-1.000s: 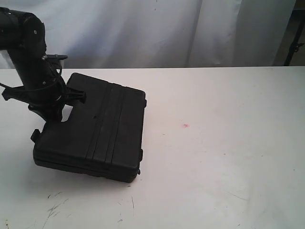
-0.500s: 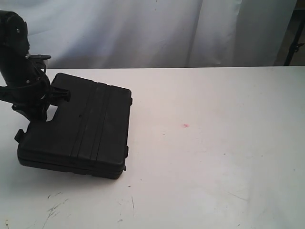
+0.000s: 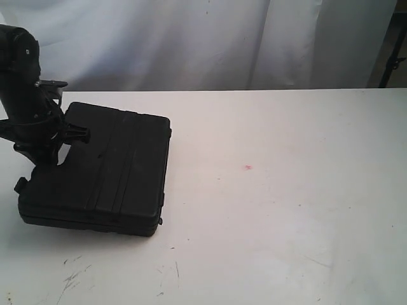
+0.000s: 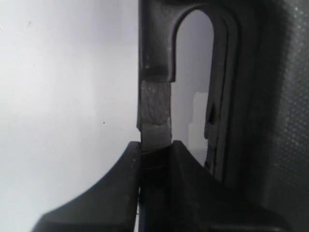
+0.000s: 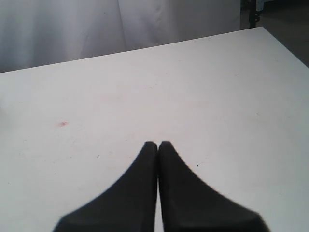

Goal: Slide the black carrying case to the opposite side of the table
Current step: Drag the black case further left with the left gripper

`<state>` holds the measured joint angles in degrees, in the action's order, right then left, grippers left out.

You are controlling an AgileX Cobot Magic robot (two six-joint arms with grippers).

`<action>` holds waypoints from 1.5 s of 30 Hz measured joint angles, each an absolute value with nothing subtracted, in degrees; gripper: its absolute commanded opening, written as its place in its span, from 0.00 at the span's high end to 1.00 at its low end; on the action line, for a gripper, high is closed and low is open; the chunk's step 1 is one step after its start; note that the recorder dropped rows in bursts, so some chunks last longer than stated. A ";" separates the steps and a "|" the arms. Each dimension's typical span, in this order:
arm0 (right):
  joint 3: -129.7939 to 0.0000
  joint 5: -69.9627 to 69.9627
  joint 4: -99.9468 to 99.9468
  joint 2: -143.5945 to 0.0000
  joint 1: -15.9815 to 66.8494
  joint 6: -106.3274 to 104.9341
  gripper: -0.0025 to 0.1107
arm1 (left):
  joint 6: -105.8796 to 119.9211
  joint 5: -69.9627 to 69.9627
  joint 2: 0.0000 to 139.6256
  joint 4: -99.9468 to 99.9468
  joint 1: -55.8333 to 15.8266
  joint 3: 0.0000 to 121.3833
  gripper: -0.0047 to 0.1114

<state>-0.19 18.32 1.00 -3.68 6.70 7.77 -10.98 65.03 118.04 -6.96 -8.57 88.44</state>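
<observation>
The black carrying case (image 3: 102, 168) lies slightly tilted on the white table (image 3: 286, 203) at its left side. My left gripper (image 3: 44, 155) stands at the case's left end and is shut on the case's handle (image 4: 155, 108), which runs between the two fingers in the left wrist view; the case body (image 4: 270, 116) fills one side of that view. My right gripper (image 5: 158, 144) is shut with nothing in it, hovering over bare table; it does not show in the exterior view.
A small red spot (image 3: 247, 168) marks the tabletop right of the case, also seen as the red spot (image 5: 62, 124). Dark scuff marks (image 3: 73, 276) lie near the front left. A white curtain (image 3: 210, 38) hangs behind the table's far edge.
The left arm has moved to the left with the case's handle in its grip, and the case has slid left across the table and turned slightly squarer to the edge.
</observation>
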 measured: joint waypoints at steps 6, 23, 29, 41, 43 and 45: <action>-0.19 18.32 1.00 -3.68 6.70 7.77 0.98 | -10.74 64.34 118.17 -7.01 -8.48 88.44 0.96; -0.19 18.32 1.00 -3.68 6.70 7.72 0.98 | -10.88 62.70 118.17 -7.01 -8.48 87.74 0.96; -0.19 18.32 1.00 -3.68 6.70 7.72 0.98 | -11.37 58.24 118.17 -7.38 -8.36 83.79 0.96; -0.19 18.32 1.00 -3.68 6.70 7.72 0.98 | -12.39 57.76 118.17 -7.26 -8.36 82.68 0.76; -0.19 18.32 1.00 -3.68 6.70 7.72 0.98 | -12.27 58.00 118.17 -7.13 -8.36 82.68 0.65; -0.19 18.32 1.00 -3.68 6.70 7.72 0.98 | -12.27 58.39 118.17 -7.03 -8.36 82.68 0.52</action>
